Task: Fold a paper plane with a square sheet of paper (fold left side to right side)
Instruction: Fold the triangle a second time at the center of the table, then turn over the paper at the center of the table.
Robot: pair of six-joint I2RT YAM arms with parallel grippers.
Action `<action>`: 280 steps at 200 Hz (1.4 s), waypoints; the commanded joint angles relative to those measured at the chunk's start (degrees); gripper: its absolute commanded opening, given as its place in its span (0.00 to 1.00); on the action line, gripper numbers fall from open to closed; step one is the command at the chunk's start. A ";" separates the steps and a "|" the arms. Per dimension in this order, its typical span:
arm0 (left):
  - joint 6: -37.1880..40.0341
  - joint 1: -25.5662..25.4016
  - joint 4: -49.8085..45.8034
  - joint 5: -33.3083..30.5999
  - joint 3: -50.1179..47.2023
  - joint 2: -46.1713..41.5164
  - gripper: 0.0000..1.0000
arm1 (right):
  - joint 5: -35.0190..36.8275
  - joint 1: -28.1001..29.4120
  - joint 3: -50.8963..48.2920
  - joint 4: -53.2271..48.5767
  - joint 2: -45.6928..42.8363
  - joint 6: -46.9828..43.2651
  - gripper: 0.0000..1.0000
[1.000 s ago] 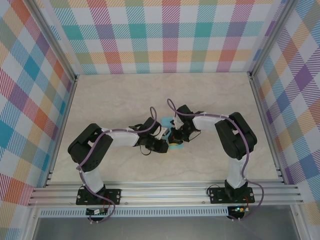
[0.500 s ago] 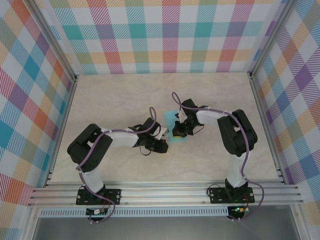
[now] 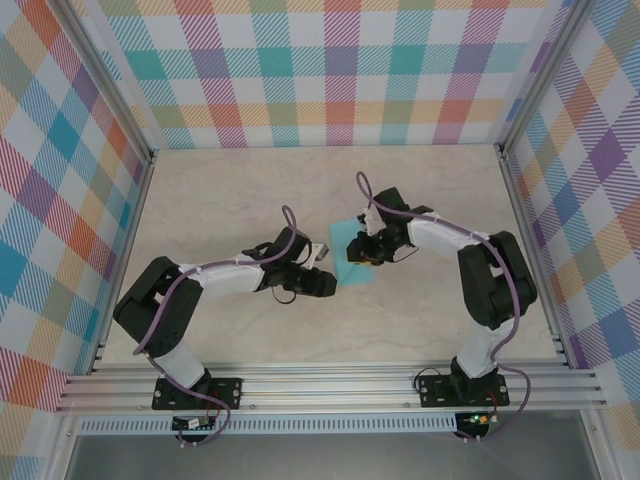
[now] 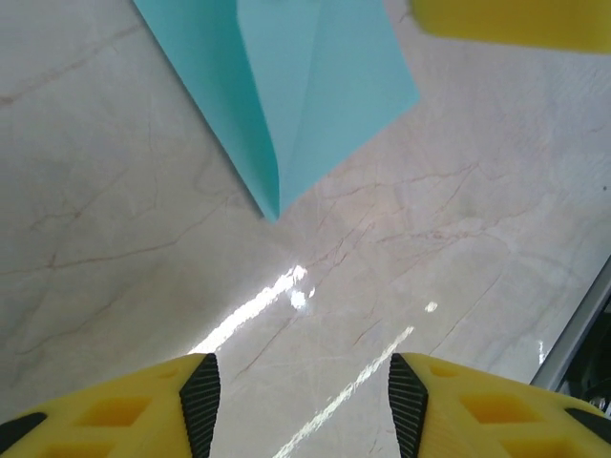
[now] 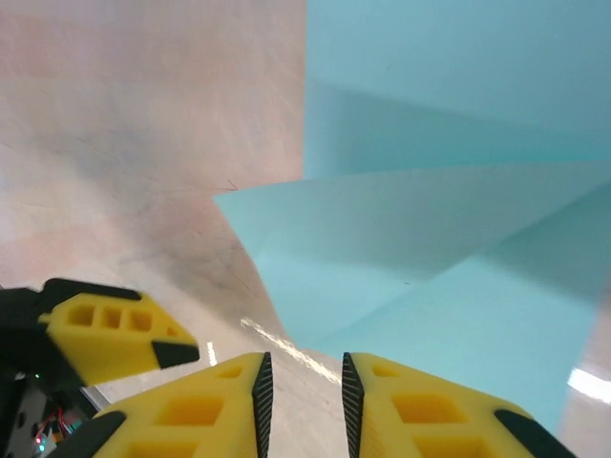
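Top external: the paper plane (image 3: 348,266), light turquoise and matte, lies flat on the marbled surface (image 3: 220,200) near mid-field. The left claw (image 3: 322,281) stands just beside its left edge. The right claw (image 3: 366,250) is over its right part.

Left wrist: the plane tapers to a sharp tip with a centre crease and overlapping flaps, lying ahead of the claw. The jaws stand wide, with bare surface between them.

Right wrist: angled folded layers with crisp creases, one flap lifted slightly and casting a shadow, lie just ahead of the fingertips. The jaws stand narrowly apart, clamping nothing.
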 commanded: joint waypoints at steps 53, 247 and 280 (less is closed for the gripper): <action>-4.38 3.32 5.11 2.00 8.89 9.15 0.58 | 2.79 -4.81 -6.54 0.87 -8.62 0.21 0.45; -4.76 5.03 5.50 -2.80 10.47 10.01 0.19 | -16.17 -3.95 -6.06 23.37 8.05 10.67 0.29; -6.50 7.57 7.39 -1.31 7.06 4.84 0.41 | -15.29 -4.16 -5.31 23.25 6.10 9.01 0.07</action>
